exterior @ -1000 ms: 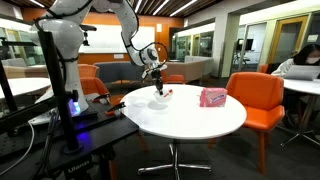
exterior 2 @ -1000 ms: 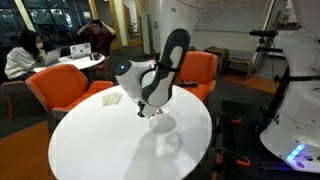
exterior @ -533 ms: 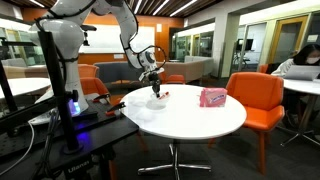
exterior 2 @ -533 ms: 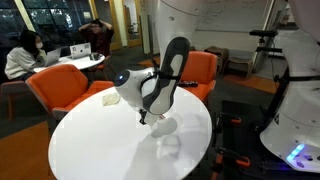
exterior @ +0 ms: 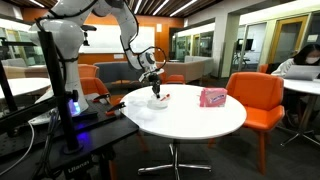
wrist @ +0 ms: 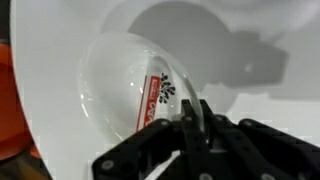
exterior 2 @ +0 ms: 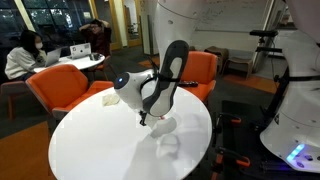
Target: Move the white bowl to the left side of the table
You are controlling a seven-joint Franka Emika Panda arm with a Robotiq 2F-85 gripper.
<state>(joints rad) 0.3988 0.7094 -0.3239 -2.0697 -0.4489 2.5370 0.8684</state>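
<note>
The white bowl (wrist: 118,92) was seen in the wrist view as a small shallow dish with a little red item (wrist: 152,103) lying inside it. In both exterior views the bowl (exterior: 160,100) (exterior 2: 163,125) was found on the table (exterior: 195,122) (exterior 2: 95,145), near the edge that faces the robot's base. It rested on the top.

The gripper (wrist: 195,128) was placed at the bowl's rim. Its two fingers (wrist: 186,125) were drawn close together and the rim was pinched between them, one finger inside the bowl and one outside. In an exterior view the gripper (exterior: 155,90) was reached down from above, and the arm was bent over the table (exterior 2: 143,119).

A pink-red packet (exterior: 212,97) was laid on the same tabletop, well apart from the bowl. An orange chair (exterior: 255,95) was set just beside the table, and a seated person (exterior: 300,62) was seen at another table behind it.
</note>
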